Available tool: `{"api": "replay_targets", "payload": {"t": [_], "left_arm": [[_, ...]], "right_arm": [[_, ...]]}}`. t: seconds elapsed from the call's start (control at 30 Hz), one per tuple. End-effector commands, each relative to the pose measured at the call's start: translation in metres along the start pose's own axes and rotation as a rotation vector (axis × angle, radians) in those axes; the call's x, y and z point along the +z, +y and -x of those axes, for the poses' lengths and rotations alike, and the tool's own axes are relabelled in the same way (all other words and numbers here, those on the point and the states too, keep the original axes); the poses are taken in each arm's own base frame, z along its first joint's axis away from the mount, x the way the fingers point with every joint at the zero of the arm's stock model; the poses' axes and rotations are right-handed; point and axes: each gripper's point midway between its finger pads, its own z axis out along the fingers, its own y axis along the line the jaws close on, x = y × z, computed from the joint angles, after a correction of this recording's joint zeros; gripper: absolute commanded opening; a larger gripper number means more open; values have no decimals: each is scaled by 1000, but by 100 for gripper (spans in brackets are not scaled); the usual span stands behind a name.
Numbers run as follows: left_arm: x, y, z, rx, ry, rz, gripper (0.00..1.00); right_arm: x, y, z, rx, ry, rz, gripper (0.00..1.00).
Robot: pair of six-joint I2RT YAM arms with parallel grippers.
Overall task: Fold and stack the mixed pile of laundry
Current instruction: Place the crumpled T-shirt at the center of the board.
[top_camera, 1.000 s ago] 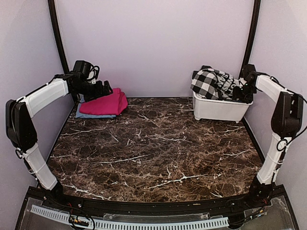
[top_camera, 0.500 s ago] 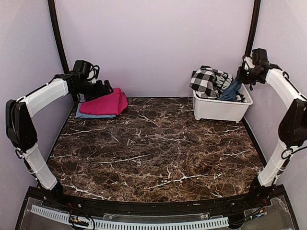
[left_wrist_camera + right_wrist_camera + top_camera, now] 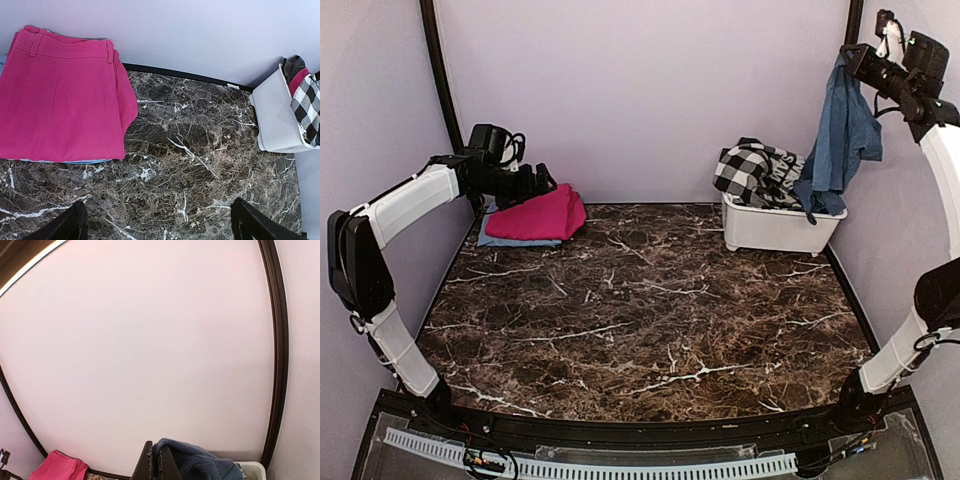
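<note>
Dark marble desk (image 3: 640, 300) under lilac walls, with laundry at both far corners.
At the far left corner the left pincer (image 3: 540, 184), jaws wide apart, hovers over folded pink trousers (image 3: 545, 215) lying on a light-blue piece (image 3: 505, 240). At the far right corner a checked garment (image 3: 752, 170) fills a white tub (image 3: 775, 230). High above it the right pincer (image 3: 850, 55) is clamped on a hanging blue shirt (image 3: 842, 135).

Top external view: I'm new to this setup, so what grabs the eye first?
A blue garment dangles high at far right, pinched in the right jaws above the white tub holding a checked garment. At far left, a folded pink cloth lies on a light-blue piece, with the left jaws open near it.
</note>
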Motion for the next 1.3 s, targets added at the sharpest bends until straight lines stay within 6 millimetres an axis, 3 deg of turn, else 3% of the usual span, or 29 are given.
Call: {"api": "replay_targets", "payload": {"t": [0.0,0.17,0.3,0.5,0.6,0.8,0.9,0.97,1.03,1.1,1.17,1.27], "left_arm": [[-18,-12,8,2,-43,-43,99],[-22,-15,12,-5,-57,-53,99],[-23,-15,14,-17,-65,-48,99],[-30,-16,19,-36,-87,-47,99],[-34,-17,19,-39,-87,-47,99],[-44,-16,19,-22,-99,-38,99],[-47,-16,20,-16,-103,-32,99],[-49,-16,21,-13,-109,-33,99],[-49,-21,21,5,-108,-58,99],[-48,-30,21,20,-101,-111,99],[-53,-55,20,65,-90,-236,99],[-82,-117,10,225,-153,-434,98]], "right_arm": [[-50,58,86,-41,-227,184,0],[-84,106,107,-25,-261,378,0],[-99,158,107,8,-236,579,0],[-103,238,93,60,-176,839,0],[-107,268,93,64,-168,936,0],[-112,278,96,91,-186,1004,0],[-103,277,66,95,-87,1000,0],[-92,262,37,105,-26,919,0],[-90,245,30,117,-43,864,0],[-83,233,35,103,-14,793,0],[-88,237,53,79,-30,811,0],[-77,247,33,139,43,896,0]]}}
